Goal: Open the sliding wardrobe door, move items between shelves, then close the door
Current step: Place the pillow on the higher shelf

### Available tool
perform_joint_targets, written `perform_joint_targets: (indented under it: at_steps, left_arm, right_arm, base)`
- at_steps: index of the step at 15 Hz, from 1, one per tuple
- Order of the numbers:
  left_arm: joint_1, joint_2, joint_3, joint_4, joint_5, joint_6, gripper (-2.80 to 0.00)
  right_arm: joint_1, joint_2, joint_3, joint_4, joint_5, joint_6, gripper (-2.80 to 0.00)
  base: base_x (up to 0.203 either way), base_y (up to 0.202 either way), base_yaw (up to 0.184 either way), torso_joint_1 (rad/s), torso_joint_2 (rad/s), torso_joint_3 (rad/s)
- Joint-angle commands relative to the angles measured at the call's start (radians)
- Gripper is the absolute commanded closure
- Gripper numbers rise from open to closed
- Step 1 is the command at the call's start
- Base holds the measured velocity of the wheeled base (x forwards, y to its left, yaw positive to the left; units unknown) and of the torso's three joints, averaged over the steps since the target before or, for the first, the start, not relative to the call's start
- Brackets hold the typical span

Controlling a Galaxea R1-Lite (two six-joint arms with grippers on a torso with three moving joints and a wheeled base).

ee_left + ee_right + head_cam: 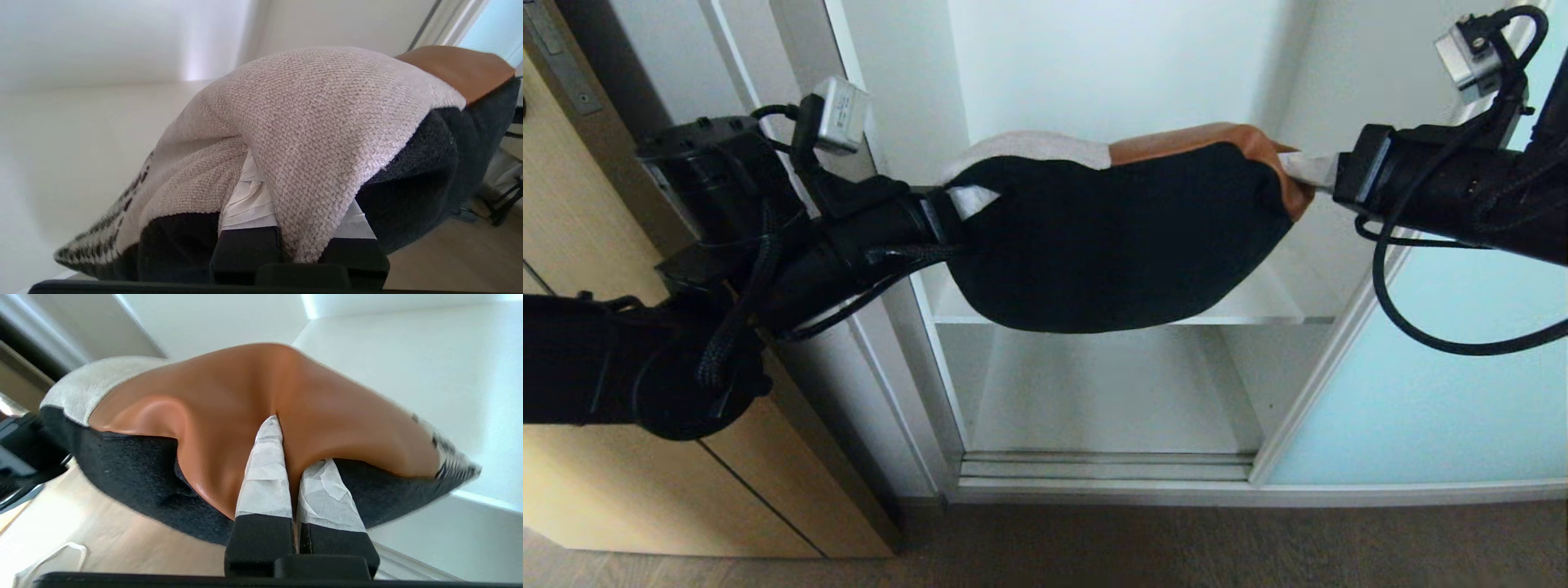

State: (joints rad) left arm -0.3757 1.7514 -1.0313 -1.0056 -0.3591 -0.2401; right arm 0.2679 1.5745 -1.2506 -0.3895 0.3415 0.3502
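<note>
Cushion [1119,237] pinched at both ends by left gripper [960,208] and right gripper [1303,167] jaws; fingertips buried in fabric.

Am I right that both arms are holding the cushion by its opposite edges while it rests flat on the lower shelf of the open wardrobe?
Not quite. Both the left gripper and right gripper do pinch the cushion at opposite edges, jaws shut on it, but it is not resting on the shelf. The head view shows it hanging between the arms in front of the open wardrobe.
</note>
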Motion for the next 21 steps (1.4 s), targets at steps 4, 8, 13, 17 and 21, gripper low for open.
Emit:
perform_joint_targets:
  at_steps: [4,8,13,17,21]
  left_arm:
    - [0.000,0.160,-0.045,-0.077,0.003,-0.004,0.00]
    - [0.000,0.174,-0.130,-0.067,0.006,-0.002,0.00]
    - [-0.002,0.102,-0.156,-0.054,0.005,0.002,0.00]
    - [-0.002,0.083,-0.226,0.008,0.006,0.008,0.00]
    - [0.001,0.211,-0.226,0.010,0.010,0.020,0.00]
  right_arm:
    - [-0.066,0.113,0.037,-0.100,0.024,-0.045,0.00]
    - [-0.076,0.114,-0.004,-0.119,0.032,-0.044,0.00]
    - [-0.078,0.055,-0.016,-0.181,0.035,-0.001,0.00]
    - [-0.097,0.054,-0.040,-0.178,0.047,0.003,0.00]
    - [-0.136,0.180,-0.038,-0.183,0.058,0.003,0.00]
  base:
    - [0.000,0.000,0.000,0.000,0.00,0.000]
    - [0.000,0.000,0.000,0.000,0.00,0.000]
    - [0.000,0.000,0.000,0.000,0.00,0.000]
    - [0.000,0.000,0.000,0.000,0.00,0.000]
    - [0.000,0.000,0.000,0.000,0.00,0.000]
